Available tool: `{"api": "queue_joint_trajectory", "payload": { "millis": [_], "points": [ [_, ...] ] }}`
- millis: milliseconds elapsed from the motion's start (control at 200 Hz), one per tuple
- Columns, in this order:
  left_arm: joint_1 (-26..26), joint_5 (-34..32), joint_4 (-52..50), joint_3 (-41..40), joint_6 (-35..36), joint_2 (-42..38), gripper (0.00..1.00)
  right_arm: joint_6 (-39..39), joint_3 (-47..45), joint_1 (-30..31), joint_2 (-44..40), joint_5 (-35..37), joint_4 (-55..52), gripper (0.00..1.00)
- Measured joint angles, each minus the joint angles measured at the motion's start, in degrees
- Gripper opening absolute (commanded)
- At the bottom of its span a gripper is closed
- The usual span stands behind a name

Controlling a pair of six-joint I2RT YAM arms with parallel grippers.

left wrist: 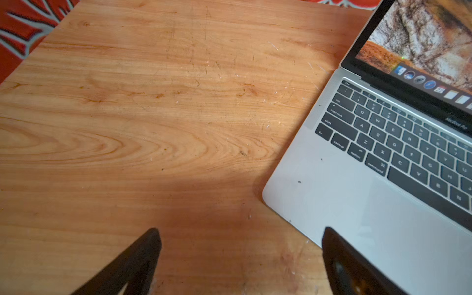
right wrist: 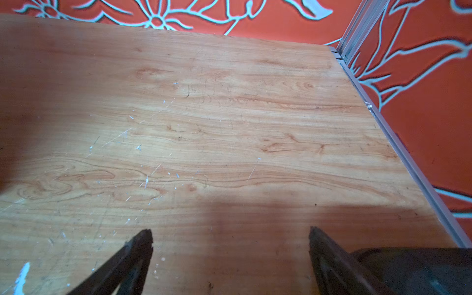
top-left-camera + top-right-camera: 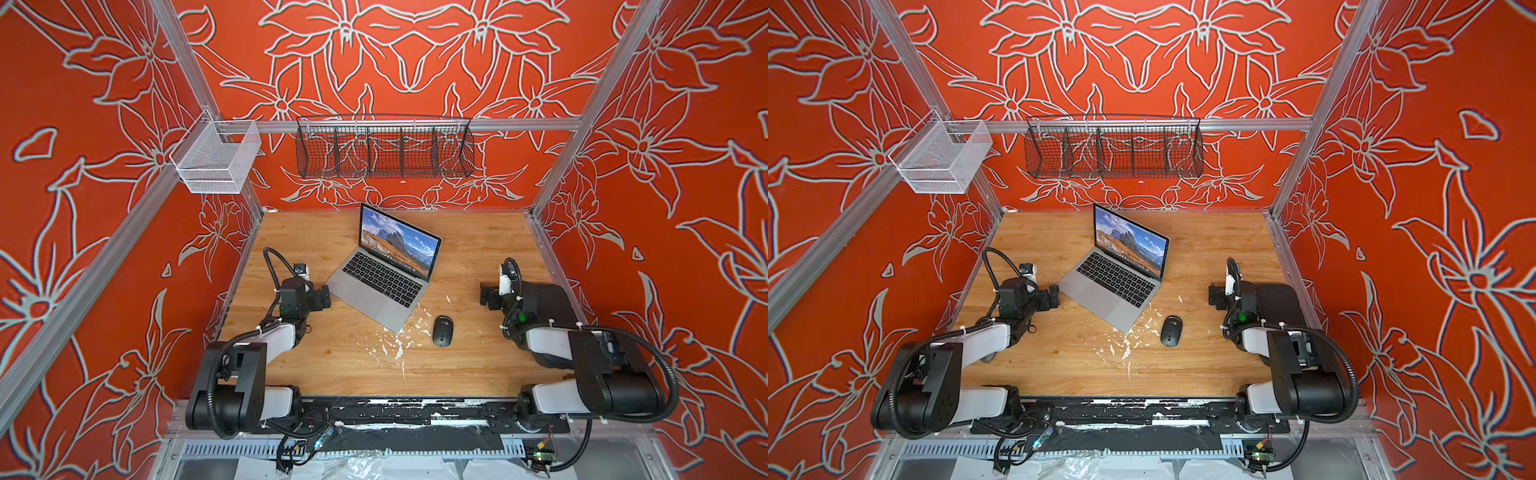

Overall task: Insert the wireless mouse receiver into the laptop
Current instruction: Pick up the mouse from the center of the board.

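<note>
**Two arms, one laptop, one mouse: both jaws apart**

At 9 o'clock on the pale wooden surface (image 3: 332, 374), the black-and-white left arm (image 3: 278, 336) is folded at the elbow with its wrist low. Its jaws stand wide apart and empty, and one black finger (image 1: 342, 263) hangs over the laptop's front corner. The one slim silver-grey laptop (image 3: 384, 286) lies open near the centre, its front edge facing about 7 o'clock. The one black oval mouse (image 3: 442, 330) lies at the laptop's 5 o'clock, near it but not touching, with white flecks (image 3: 395, 345) between them. At 3 o'clock the matching right arm (image 3: 552, 340) is folded too, its jaws wide apart over bare wood. There is open wood from 10 to 2 o'clock and along the 6 o'clock edge. The tiny dark wireless mouse receiver cannot be made out in any view.
</note>
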Motion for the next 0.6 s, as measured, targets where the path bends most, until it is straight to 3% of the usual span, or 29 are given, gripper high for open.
{"api": "queue_joint_trajectory", "payload": {
  "millis": [600],
  "points": [
    [0.2, -0.1, 0.6, 0.0, 0.0, 0.1, 0.97, 0.4, 0.0, -0.3, 0.1, -0.4, 1.1, 0.97]
  ]
}}
